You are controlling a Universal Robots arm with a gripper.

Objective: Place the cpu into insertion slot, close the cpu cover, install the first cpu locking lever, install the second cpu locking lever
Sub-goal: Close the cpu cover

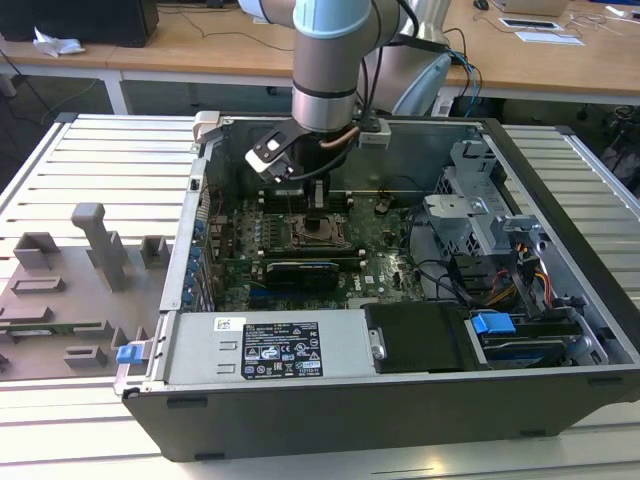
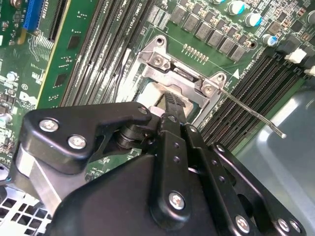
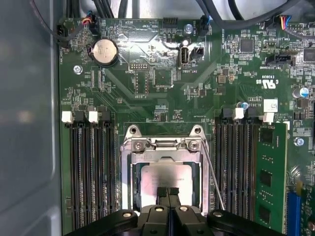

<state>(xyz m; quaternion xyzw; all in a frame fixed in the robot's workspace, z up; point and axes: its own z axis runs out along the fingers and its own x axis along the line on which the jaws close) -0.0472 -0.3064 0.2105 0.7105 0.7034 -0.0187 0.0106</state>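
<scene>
we see the gripper [image 3: 167,191] pinched closed, empty, tips over the cpu [image 3: 165,174], in the insertion slot [image 3: 134,184], cpu cover [image 3: 167,144] lowered

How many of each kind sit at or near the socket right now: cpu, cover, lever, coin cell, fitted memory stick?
cpu: 1
cover: 1
lever: 2
coin cell: 1
memory stick: 1
Total: 6
</scene>
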